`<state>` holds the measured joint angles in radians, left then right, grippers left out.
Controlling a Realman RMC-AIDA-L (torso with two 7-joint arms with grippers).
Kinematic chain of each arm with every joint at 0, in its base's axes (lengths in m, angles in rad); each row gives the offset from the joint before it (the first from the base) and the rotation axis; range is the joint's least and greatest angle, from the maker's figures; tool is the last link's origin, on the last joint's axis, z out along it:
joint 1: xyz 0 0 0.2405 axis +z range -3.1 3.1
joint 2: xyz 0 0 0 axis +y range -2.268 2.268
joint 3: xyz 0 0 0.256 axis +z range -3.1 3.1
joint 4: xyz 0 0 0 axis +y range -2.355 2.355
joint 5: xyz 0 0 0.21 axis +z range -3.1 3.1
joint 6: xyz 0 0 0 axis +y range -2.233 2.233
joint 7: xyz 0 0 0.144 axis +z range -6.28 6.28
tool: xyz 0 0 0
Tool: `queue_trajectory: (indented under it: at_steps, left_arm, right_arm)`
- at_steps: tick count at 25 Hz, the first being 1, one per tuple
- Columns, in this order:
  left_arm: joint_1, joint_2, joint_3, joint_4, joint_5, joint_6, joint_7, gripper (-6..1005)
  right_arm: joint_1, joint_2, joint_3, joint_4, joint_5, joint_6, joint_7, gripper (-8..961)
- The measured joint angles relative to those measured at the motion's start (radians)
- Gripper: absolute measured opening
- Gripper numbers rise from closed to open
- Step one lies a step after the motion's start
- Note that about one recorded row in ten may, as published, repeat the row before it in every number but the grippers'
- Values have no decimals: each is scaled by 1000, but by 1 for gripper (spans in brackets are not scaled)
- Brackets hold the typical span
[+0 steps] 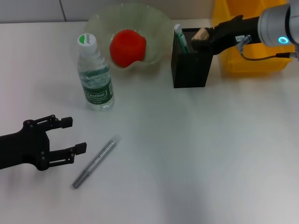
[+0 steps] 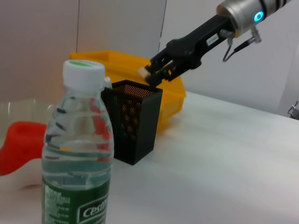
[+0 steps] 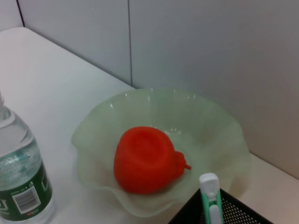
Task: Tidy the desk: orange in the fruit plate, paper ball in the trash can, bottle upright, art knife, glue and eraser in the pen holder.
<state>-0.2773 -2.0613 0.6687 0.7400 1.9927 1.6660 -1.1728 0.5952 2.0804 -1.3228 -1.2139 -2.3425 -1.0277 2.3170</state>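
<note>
The right gripper [image 1: 198,38] hovered over the open top of the pen holder [image 1: 190,65], its fingers clenched on the eraser [image 1: 201,34], a small tan block that sat just above the holder's rim. The left wrist view confirmed this: the eraser [image 2: 143,72] was pinched at the tip of the right gripper [image 2: 152,73], directly above the near corner of the pen holder [image 2: 133,122]. A white-and-green stick [image 1: 180,37] already stood inside the holder, just beside the gripper's tip on the side toward the fruit plate [image 1: 100,21]. Behind the right gripper and under its arm stood the trash can [image 1: 247,56], touching or nearly touching the holder's far side.

Beyond the holder from the gripper lay the fruit plate with the orange [image 1: 127,47] resting inside it. The bottle [image 1: 95,74] stood upright just in front of the plate's rim, farther still from the right gripper.

The left gripper [image 1: 70,135] hung low over the table [image 1: 210,163] on the left side, well apart from the right one, its fingers released and holding nothing. A grey pen-like tool [image 1: 96,161] lay flat on the table just beside its fingertips, on the side toward the right arm, not touching them.
</note>
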Motion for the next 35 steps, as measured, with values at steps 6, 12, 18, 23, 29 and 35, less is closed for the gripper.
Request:
queue_trajectory:
  at_steps: [6, 12, 18, 23, 29, 35]
  left_arm:
    - [-1, 2, -17, -9, -13, 23, 1, 797]
    - [-11, 7, -11, 38, 3, 13, -87, 797]
    - [-50, -2, 27, 237, 92, 13, -337, 797]
    - [-92, -5, 130, 361, 178, -2, -528, 797]
    - [-149, -5, 305, 457, 320, -35, -797, 797]
    - [-178, -8, 550, 587, 441, -55, -1107, 796]
  right_arm:
    - [1, -1, 9, -9, 0, 0, -1, 509]
    - [-64, -3, 15, -156, 12, -90, -11, 622]
    - [-201, -3, 124, -289, 250, -296, -232, 622]
    - [-256, -2, 242, -190, 384, -438, -454, 622]
    - [-293, -2, 342, -74, 431, -547, -649, 622]
    - [-289, -3, 501, 37, 432, -655, -781, 623]
